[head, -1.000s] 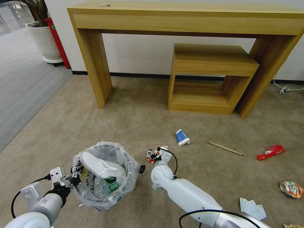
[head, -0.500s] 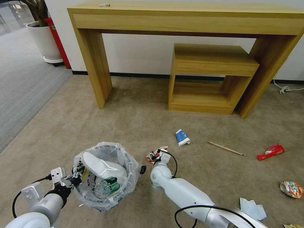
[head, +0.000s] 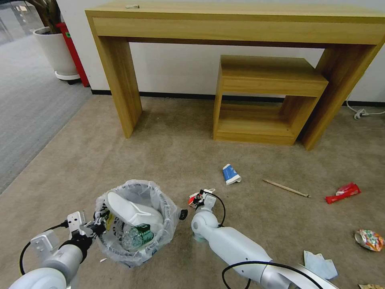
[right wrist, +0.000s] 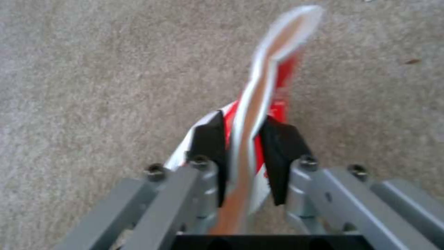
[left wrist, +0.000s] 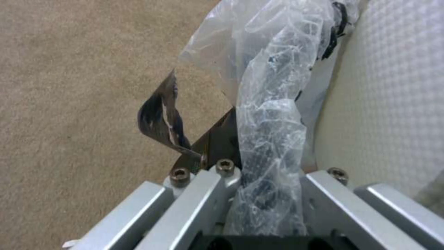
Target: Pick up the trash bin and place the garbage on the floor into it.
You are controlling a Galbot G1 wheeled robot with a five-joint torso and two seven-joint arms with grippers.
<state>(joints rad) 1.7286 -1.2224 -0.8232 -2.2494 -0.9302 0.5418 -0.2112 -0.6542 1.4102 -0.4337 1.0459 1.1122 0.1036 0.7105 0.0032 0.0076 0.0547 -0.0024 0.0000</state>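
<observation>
The trash bin [head: 136,222], lined with a crinkly clear bag, stands on the beige floor [head: 168,160] at the lower left. It holds a white slipper [head: 132,208] and a green-label bottle [head: 138,237]. My left gripper [head: 98,224] is shut on the bin's bag-covered left rim [left wrist: 268,139]. Just right of the bin, my right gripper [head: 196,199] is low over the carpet, shut on a crushed red paper cup [right wrist: 273,80]. Farther right lie a blue cup [head: 231,174], a wooden stick [head: 285,188], a red wrapper [head: 342,192], a can [head: 369,239] and a blue mask [head: 320,265].
A long wooden table [head: 236,24] stands against the back wall with a smaller wooden shelf unit [head: 268,100] under it. A potted plant [head: 54,48] sits at the far left beside grey carpet [head: 28,108]. A white cable [head: 363,113] lies by the right wall.
The bin and my left gripper have shifted a little to the right. My right gripper has come down a little and closed on the red cup.
</observation>
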